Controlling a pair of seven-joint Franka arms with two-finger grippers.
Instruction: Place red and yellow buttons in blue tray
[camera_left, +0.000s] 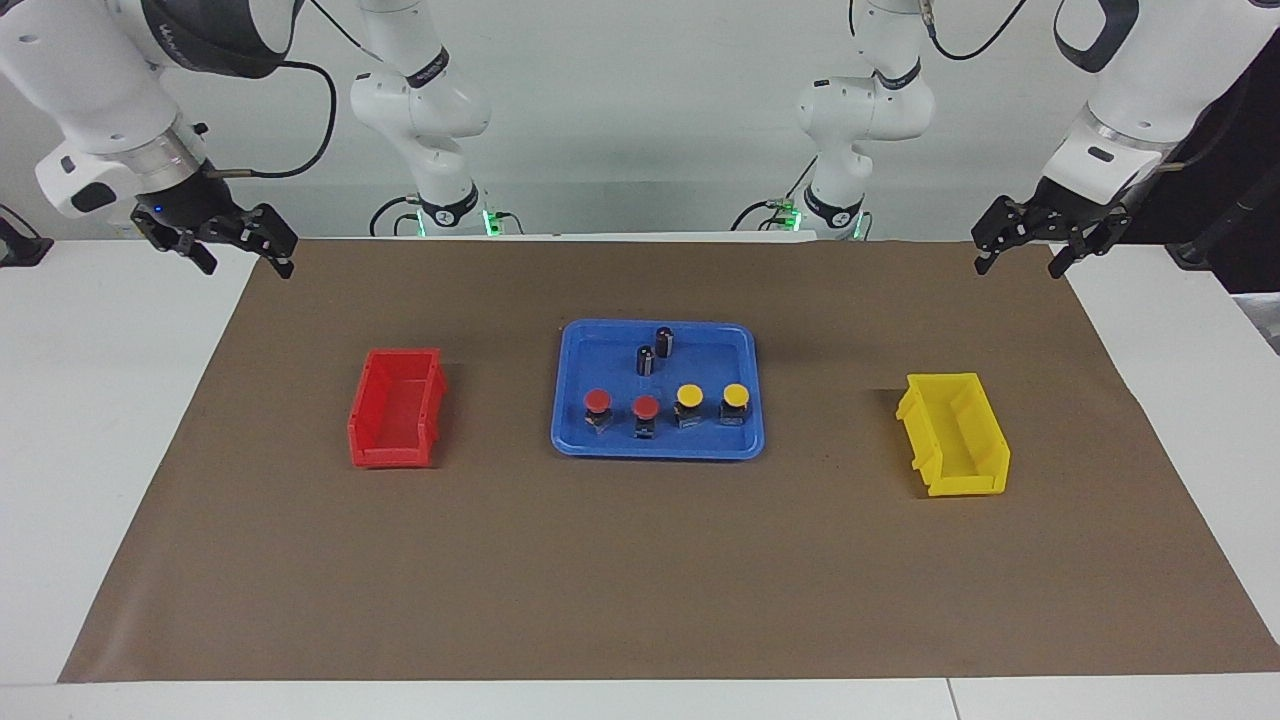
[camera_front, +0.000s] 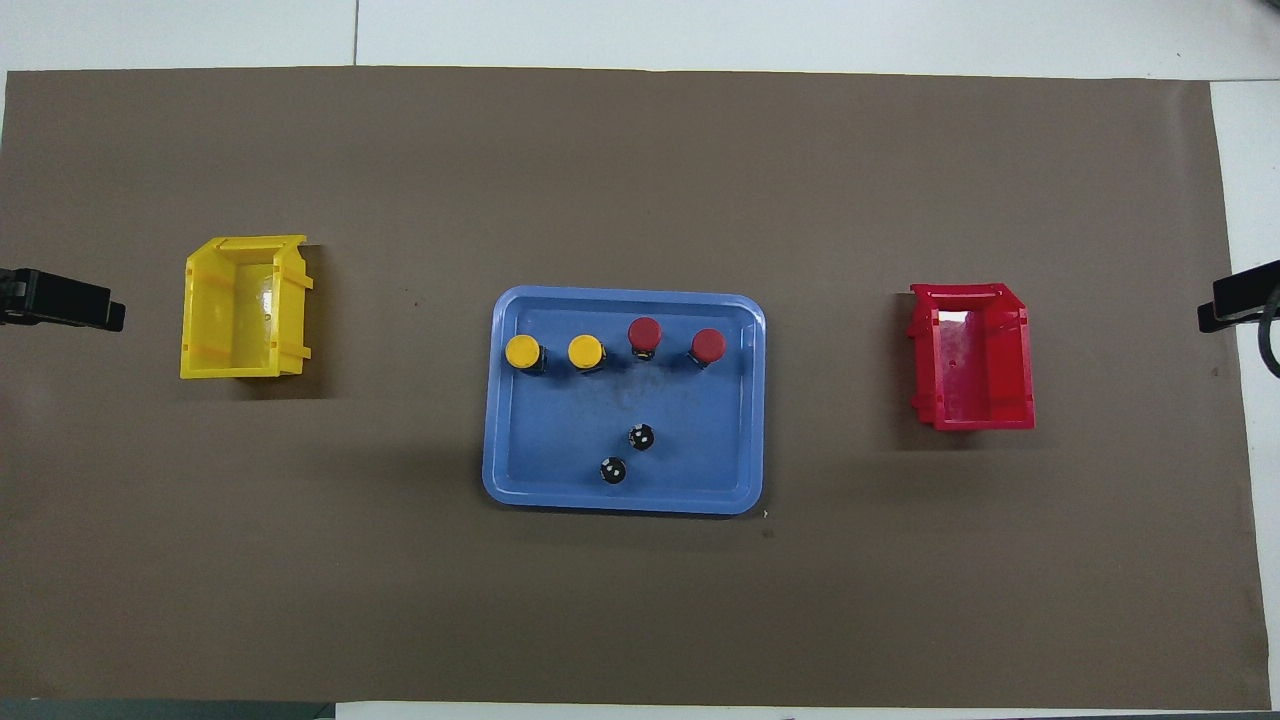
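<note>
The blue tray (camera_left: 574, 440) (camera_front: 520, 480) lies mid-table on the brown mat. In it, in a row along the edge farther from the robots, stand two red buttons (camera_left: 597, 401) (camera_left: 646, 407) (camera_front: 709, 345) (camera_front: 644, 333) and two yellow buttons (camera_left: 689, 395) (camera_left: 736, 394) (camera_front: 586, 351) (camera_front: 523, 352). My right gripper (camera_left: 248, 266) hangs open and empty by the middle of the mat's edge at its own end. My left gripper (camera_left: 1018, 268) hangs open and empty by the middle of the mat's other end edge. Both arms wait, well away from the tray. Only the grippers' tips show in the overhead view.
Two capless dark cylinders (camera_left: 664, 342) (camera_left: 646, 360) (camera_front: 641, 437) (camera_front: 613, 471) stand in the tray, nearer to the robots than the buttons. An empty red bin (camera_left: 397, 408) (camera_front: 972, 365) sits toward the right arm's end, an empty yellow bin (camera_left: 955, 433) (camera_front: 243, 308) toward the left arm's end.
</note>
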